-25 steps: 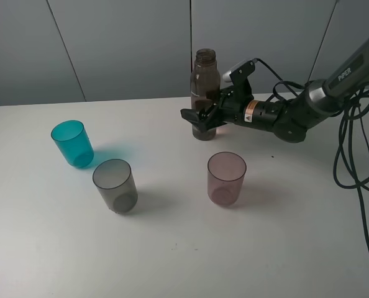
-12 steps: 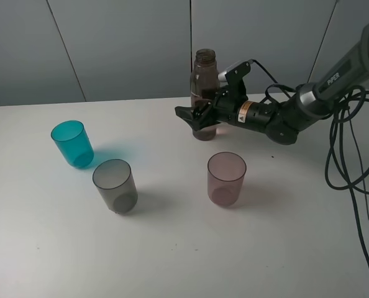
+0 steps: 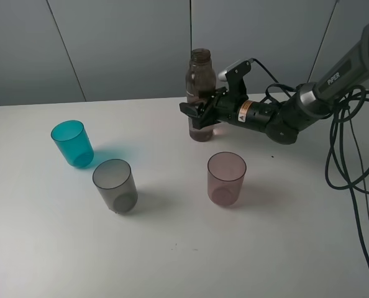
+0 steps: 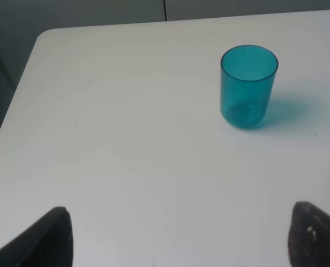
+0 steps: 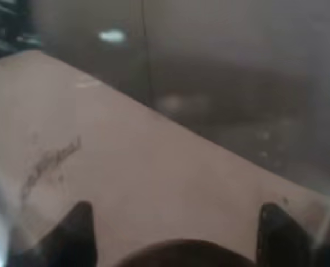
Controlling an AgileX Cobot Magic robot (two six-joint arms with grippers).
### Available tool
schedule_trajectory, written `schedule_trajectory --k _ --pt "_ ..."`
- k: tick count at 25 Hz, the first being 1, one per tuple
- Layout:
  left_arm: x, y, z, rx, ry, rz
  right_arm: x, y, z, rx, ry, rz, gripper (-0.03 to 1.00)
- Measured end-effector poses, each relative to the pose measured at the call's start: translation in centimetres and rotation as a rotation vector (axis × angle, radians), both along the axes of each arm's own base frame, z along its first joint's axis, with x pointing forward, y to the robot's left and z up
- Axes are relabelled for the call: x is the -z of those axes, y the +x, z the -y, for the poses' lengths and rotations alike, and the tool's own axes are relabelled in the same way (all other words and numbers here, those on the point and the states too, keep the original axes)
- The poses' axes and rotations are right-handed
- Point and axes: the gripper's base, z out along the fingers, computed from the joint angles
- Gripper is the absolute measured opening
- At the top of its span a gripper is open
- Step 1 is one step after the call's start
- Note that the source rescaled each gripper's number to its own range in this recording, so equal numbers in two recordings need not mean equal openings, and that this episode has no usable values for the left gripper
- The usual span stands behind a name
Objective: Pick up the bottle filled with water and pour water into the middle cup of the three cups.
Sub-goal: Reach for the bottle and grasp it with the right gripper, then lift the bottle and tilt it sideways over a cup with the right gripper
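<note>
Three translucent plastic tumblers sit on the white worktop (image 3: 172,261). The teal-blue tumbler (image 3: 72,143) is toward the left edge. The smoky-grey tumbler (image 3: 115,185) is near it, closer to the front edge and a bit further in. The pink-mauve tumbler (image 3: 226,179) is around the middle, well apart from those two.

The tall, slim, smoky-brown plastic bottle (image 3: 200,93), no cap on it, is roughly upright near the far edge, behind the pink-mauve tumbler. The right gripper (image 3: 198,115) comes in from the right edge with its fingers clamped on the bottle's lower half, so its wrist view is pretty much all brown plastic. Honestly can't tell if the base touches the worktop.

The left gripper (image 4: 181,225) hangs over the left part of the worktop, fingers spread wide, gripping nothing, with the teal-blue tumbler ahead of it.
</note>
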Motion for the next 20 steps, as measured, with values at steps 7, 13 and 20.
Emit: schedule_trajectory --k 7,13,20 --pt "0.0 0.0 0.0 0.000 0.000 0.000 0.0 0.0 0.0 -0.002 0.009 -0.013 0.02" --pt "0.0 0.0 0.0 0.000 0.000 0.000 -0.4 -0.3 -0.2 -0.047 -0.018 -0.003 0.02" --pt "0.0 0.0 0.0 0.000 0.000 0.000 -4.2 -0.5 -1.1 -0.103 -0.038 0.090 0.02"
